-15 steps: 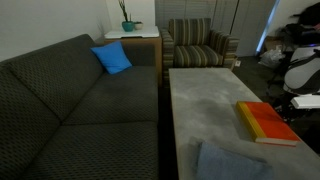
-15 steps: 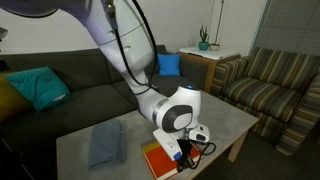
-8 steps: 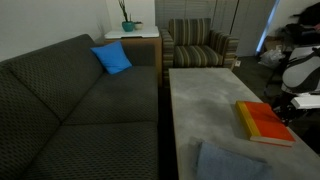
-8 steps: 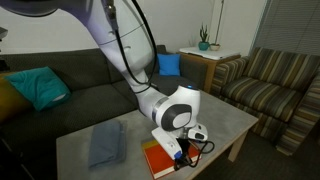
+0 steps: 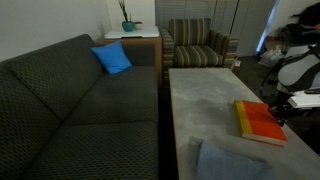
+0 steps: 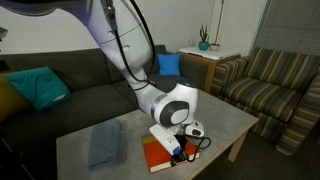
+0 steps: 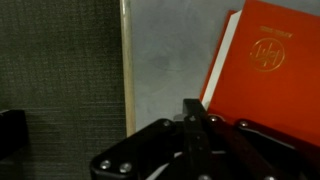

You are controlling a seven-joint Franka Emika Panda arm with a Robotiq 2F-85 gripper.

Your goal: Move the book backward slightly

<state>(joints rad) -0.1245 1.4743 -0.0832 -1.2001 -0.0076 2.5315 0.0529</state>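
Note:
The orange-red book point(image 5: 262, 122) lies flat on the grey table point(image 5: 200, 100) near its edge; it also shows in an exterior view point(image 6: 158, 157) and in the wrist view point(image 7: 265, 65), with its pale page edge facing the gripper. My gripper point(image 6: 183, 150) is low at the book's near side, touching or almost touching its edge. In the wrist view the two fingers point(image 7: 193, 112) are pressed together beside the book, holding nothing. In an exterior view the gripper point(image 5: 282, 108) is at the right edge of the picture, partly cut off.
A folded grey-blue cloth point(image 5: 230, 162) lies on the table near the book point(image 6: 105, 143). A dark sofa point(image 5: 80, 110) with a blue pillow point(image 5: 113, 58) runs along the table. A striped armchair point(image 5: 200, 45) and a side table with a plant point(image 5: 128, 25) stand behind.
The book has slid a little across the table, away from the gripper's side, and the gripper has followed it.

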